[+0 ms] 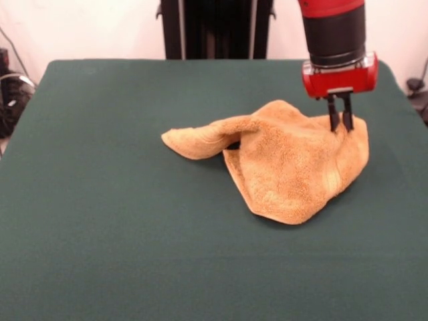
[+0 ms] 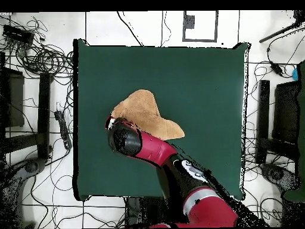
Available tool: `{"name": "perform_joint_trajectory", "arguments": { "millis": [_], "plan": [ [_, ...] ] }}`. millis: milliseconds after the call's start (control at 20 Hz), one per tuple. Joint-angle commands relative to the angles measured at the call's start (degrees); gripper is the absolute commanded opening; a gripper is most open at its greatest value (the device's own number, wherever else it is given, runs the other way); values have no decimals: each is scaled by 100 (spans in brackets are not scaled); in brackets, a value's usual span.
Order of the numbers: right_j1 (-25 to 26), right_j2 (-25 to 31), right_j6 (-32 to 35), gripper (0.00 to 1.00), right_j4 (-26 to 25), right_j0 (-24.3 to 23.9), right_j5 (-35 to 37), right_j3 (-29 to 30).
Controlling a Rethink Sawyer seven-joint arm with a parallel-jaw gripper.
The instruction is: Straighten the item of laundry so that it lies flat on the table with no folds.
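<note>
Bare green tabletop (image 1: 134,267) fills the near foreground; nothing on it but the towel (image 1: 287,167).

Gripper (image 1: 340,124) — fingers close together, tips down into the towel's far corner on the picture's right. Looks pinched on a bit of cloth, though the terry hides the contact itself. Red and black arm (image 2: 155,149) comes straight down over it; in the overhead view it covers that corner.

Towel — crumpled, right of centre, toward the far side. One flap doubled over, a rolled tongue trailing left, hemmed edge sagging toward camera.

Step in hand, as I judge it: draw the pinched corner outward, away from the bunched mass. Keep low, pull slow along the cloth's own diagonal so the fold unrolls rather than the whole towel sliding. Plenty of bare tabletop around it.
</note>
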Motion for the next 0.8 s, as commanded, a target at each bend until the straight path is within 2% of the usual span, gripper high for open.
{"name": "perform_joint_trajectory", "arguments": {
  "millis": [50, 250, 300, 800],
  "plan": [
    [370, 587, 1649, 0, 264, 262, -247, 295],
    [386, 589, 1698, 0, 258, 242, -266, 304],
    [389, 593, 1704, 100, 260, 238, -273, 305],
    [402, 654, 1649, 100, 215, 160, -258, 294]
  ]
}}
